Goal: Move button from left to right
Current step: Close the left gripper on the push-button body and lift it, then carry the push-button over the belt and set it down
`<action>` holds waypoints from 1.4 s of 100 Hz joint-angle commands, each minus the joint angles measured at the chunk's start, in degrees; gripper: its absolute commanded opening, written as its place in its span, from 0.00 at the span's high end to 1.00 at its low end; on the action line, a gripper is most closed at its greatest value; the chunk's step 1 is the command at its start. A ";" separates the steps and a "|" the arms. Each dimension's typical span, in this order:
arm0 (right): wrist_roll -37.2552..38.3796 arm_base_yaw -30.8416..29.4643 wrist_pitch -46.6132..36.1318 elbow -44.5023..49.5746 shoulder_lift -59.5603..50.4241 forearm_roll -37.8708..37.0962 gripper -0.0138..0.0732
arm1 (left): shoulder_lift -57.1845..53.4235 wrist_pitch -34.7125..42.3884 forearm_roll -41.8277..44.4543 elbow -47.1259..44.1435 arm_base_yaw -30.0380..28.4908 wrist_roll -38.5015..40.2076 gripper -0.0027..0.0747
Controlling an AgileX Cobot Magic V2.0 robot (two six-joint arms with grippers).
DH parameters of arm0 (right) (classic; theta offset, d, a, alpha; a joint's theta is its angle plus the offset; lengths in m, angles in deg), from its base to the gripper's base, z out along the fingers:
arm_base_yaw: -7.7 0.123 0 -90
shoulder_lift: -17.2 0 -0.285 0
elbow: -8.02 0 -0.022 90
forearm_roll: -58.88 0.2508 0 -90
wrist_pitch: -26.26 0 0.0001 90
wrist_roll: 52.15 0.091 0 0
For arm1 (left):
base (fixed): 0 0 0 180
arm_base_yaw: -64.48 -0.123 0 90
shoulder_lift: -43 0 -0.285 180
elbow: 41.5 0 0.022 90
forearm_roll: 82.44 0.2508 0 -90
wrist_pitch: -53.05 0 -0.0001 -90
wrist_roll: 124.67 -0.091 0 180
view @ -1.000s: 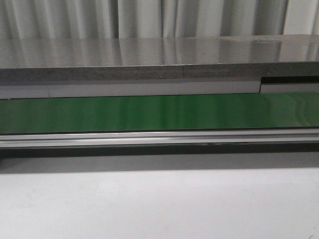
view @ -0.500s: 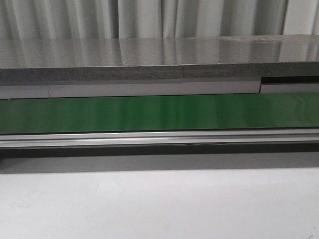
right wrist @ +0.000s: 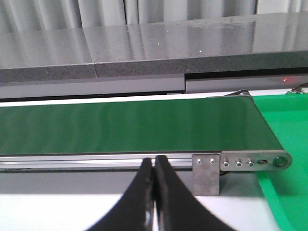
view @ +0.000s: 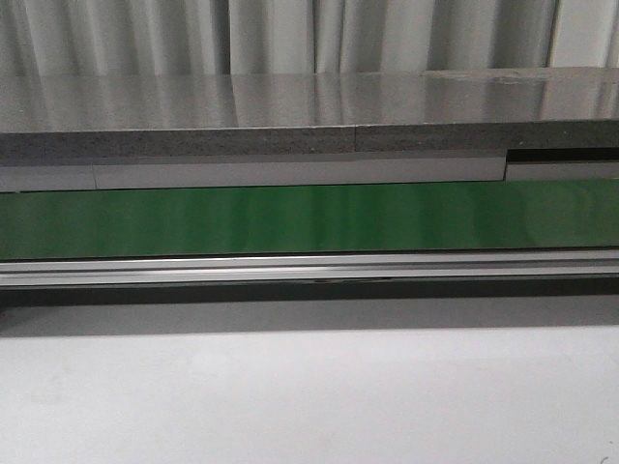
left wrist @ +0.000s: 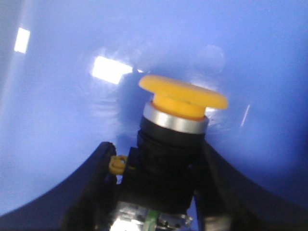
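In the left wrist view the button [left wrist: 179, 101] fills the middle: a round yellow-orange mushroom cap, a silver ring and a black blocky body with small yellow and green marks. My left gripper [left wrist: 156, 166] is shut on the black body, one dark finger on each side, over a blue surface [left wrist: 53, 96]. My right gripper [right wrist: 154, 166] is shut with its two black fingers pressed together and nothing between them, in front of the green conveyor belt [right wrist: 125, 127]. Neither gripper nor the button shows in the front view.
The green conveyor belt [view: 309, 217] runs across the front view behind an aluminium rail [view: 309, 268], with a grey stone ledge [view: 290, 121] behind it and a white table surface [view: 309, 396] in front. A green tray [right wrist: 284, 144] lies past the belt's end.
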 commanded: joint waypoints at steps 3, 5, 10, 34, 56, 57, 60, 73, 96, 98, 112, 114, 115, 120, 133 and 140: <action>0.00 0.13 -4.67 -0.90 -1.15 -0.47 0.92 | -7.16 1.38 -0.08 1.35 -0.02 0.18 0.99; 0.00 0.13 -4.67 -0.90 -1.15 -0.47 0.92 | -7.89 1.38 -0.19 1.35 -0.02 0.18 0.99; 0.00 0.13 -4.67 -0.90 -1.15 -0.47 0.92 | -9.49 1.06 -0.64 1.35 -0.02 0.18 0.99; 0.00 0.13 -4.67 -0.90 -1.15 -0.47 0.92 | -14.91 -2.42 -1.43 1.35 2.85 -1.77 0.99; 0.00 0.13 -4.67 -0.90 -1.15 -0.47 0.92 | -14.91 -5.08 -2.11 1.13 7.40 -2.84 0.99; 0.00 0.13 -4.67 -0.90 -1.15 -0.47 0.92 | -14.91 -5.08 -2.11 1.13 7.40 -2.84 0.99; 0.00 0.13 -4.67 -0.90 -1.15 -0.47 0.92 | -14.91 -5.21 -2.11 1.13 8.02 -2.84 0.99; 0.00 0.13 -4.67 -0.90 -1.15 -0.47 0.92 | -14.69 -5.21 -2.11 1.13 9.88 -2.84 0.99; 0.00 0.13 -4.67 -0.90 -1.15 -0.47 0.92 | -13.50 -5.40 -2.11 1.13 12.35 -2.84 0.99; 0.00 0.13 -4.67 -0.90 -1.15 -0.47 0.92 | -13.35 -5.40 -2.11 1.13 12.64 -2.84 0.99; 0.00 0.13 -4.67 -0.90 -1.15 -0.47 0.92 | -13.13 -5.02 -3.13 0.99 13.21 -2.84 0.99; 0.00 0.13 -4.67 -0.90 -1.15 -0.47 0.92 | -13.13 -5.02 -3.28 0.99 13.21 -2.84 0.99; 0.00 0.13 -4.67 -0.90 -1.15 -0.47 0.92 | -13.13 -5.02 -3.37 0.99 13.21 -2.84 0.99; 0.00 0.13 -4.67 -0.90 -1.15 -0.47 0.92 | -13.13 -4.91 -3.40 0.99 13.21 -2.84 0.99; 0.00 0.13 -4.67 -0.90 -1.15 -0.47 0.92 | -13.13 -4.79 -3.44 0.99 13.21 -2.84 0.91; 0.00 0.13 -4.67 -0.90 -1.15 -0.47 0.92 | -13.13 -4.79 -3.44 0.99 13.21 -2.94 0.81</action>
